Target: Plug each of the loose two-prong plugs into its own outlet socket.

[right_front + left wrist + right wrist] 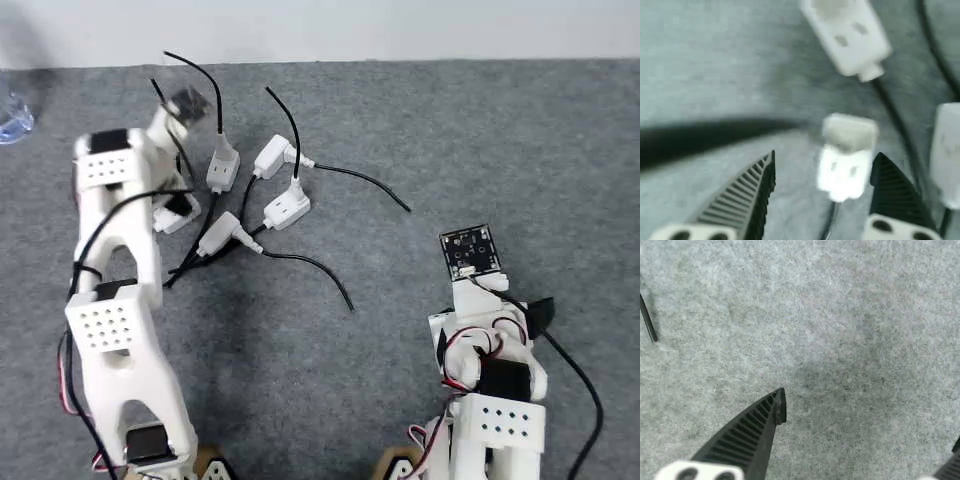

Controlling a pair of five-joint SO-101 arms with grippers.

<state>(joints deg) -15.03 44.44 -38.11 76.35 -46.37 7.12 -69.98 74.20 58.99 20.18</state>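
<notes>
— When you look down over the table, where do the task's things lie?
— At about 11 o'clock on the grey felt point(420, 120): a loose cluster of white plug and socket pieces point(287, 208), each trailing a black cord point(360, 178). From up there I cannot tell plug from socket.
— And the left arm point(115, 300)?
— It runs from 7 o'clock up to 10 o'clock, its far end at the cluster's 9 o'clock edge.
— How does the left gripper point(826, 157) stand?
— Wide. Seen from its wrist, a white slotted piece point(844, 160) lies on the felt between the two dark fingers point(752, 190). It is closer to one finger, with felt showing beside the other. Nothing is clamped.
— Anything else near it?
— A second slotted piece point(847, 37) lies just beyond the fingertips, its cord running past the first. A third white piece point(947, 155) sits off to one side.
— The right arm point(495, 400)?
— At 5 o'clock, well apart from the cluster.
— Its hand?
— The right gripper point(868, 417) is wide too, holding nothing, over the felt. One ribbed finger point(752, 435) is plain to see, the other only at the edge of view. A black cord end point(647, 320) lies off to the side.
</notes>
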